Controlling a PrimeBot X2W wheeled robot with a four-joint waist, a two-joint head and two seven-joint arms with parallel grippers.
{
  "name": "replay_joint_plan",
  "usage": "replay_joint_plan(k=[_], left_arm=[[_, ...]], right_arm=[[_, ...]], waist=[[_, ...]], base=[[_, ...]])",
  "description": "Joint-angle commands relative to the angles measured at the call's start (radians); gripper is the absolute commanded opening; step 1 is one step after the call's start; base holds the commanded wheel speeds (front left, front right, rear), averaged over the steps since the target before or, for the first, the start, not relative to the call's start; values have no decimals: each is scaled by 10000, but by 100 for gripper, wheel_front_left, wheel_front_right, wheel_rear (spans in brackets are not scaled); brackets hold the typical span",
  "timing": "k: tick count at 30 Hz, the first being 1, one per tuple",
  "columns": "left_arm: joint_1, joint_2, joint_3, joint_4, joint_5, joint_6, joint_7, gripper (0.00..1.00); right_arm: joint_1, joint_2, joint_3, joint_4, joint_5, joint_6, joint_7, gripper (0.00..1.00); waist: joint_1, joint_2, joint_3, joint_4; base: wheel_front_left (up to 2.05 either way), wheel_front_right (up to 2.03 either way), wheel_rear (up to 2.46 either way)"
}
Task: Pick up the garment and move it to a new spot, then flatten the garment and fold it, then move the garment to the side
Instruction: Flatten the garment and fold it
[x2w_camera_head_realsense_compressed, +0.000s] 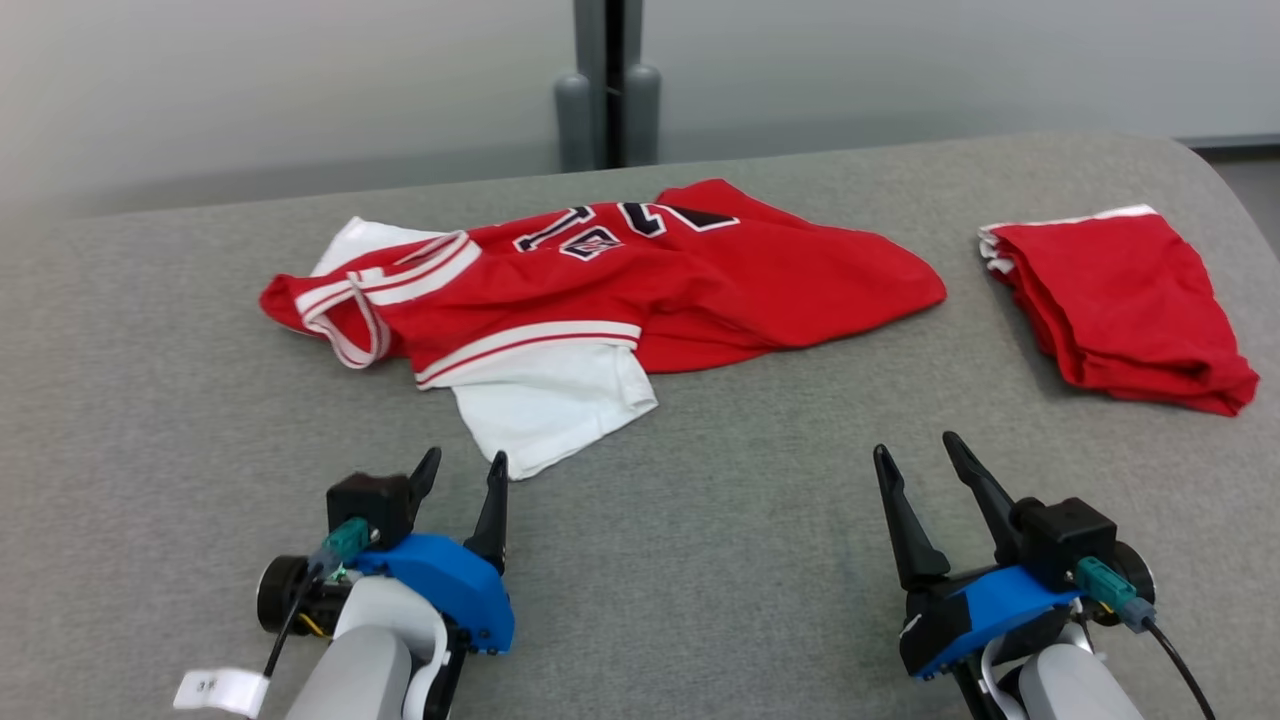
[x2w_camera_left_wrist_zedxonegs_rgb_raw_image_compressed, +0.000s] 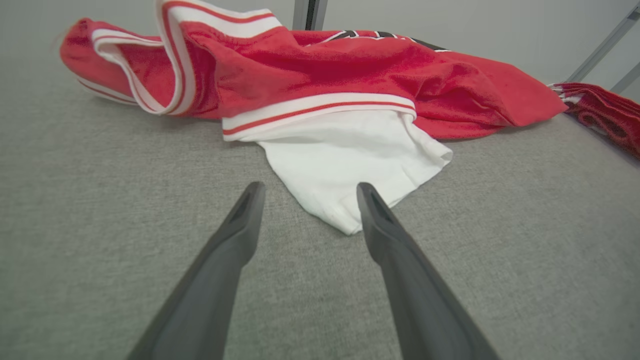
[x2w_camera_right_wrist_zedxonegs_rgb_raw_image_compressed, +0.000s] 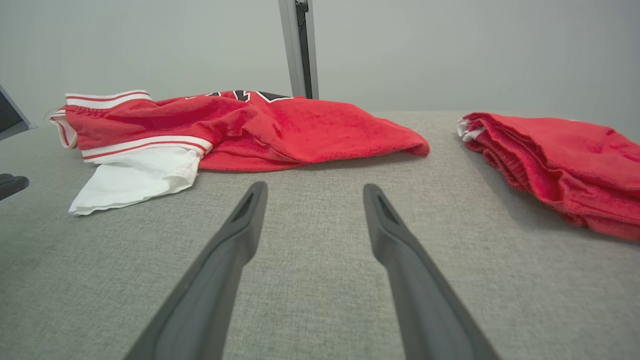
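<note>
The crumpled red jersey (x2w_camera_head_realsense_compressed: 750, 280) has white-and-red striped trim, dark white-edged numerals and a plain white sleeve (x2w_camera_head_realsense_compressed: 545, 405), the folded red cloth (x2w_camera_head_realsense_compressed: 1120, 300) is white-edged, the woven tabletop (x2w_camera_head_realsense_compressed: 700, 560) flecked grey.

Both the left jaws and right jaws are showing two long, dark, tapering fingers (x2w_camera_head_realsense_compressed: 493, 510). A blue housing (x2w_camera_head_realsense_compressed: 445, 585) is capping each wrist, carrying a black camera block (x2w_camera_head_realsense_compressed: 368, 505). A teal connector (x2w_camera_head_realsense_compressed: 345, 540) is feeding a black cable (x2w_camera_head_realsense_compressed: 290, 622); the left cable is wearing a white tag (x2w_camera_head_realsense_compressed: 220, 690). The forearms (x2w_camera_head_realsense_compressed: 345, 675) are showing pale grey.
</note>
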Motion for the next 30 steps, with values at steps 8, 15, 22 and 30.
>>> replay_joint_plan(k=[8,15,22,30], left_arm=[[-1327,87,-19,1555,-159,172,931,100],[-1470,61,-268,2581,-140,211,1252,0],[-1487,209,-293,2263,-75,220,144,0],[-455,604,73,724,-341,467,-797,0]], right_arm=[[-387,-31,258,1,130,1,-52,100],[-322,-30,87,38,135,1,-52,100],[-149,-31,-319,-3,18,1,-53,100],[193,-30,-871,113,-183,1,-52,100]], waist=[[-1,-1,525,-698],[-1,-1,564,-821],[-1,-1,227,-240],[-1,-1,-444,778]], base=[[0,0,0],[0,0,0],[0,0,0],[0,0,0]])
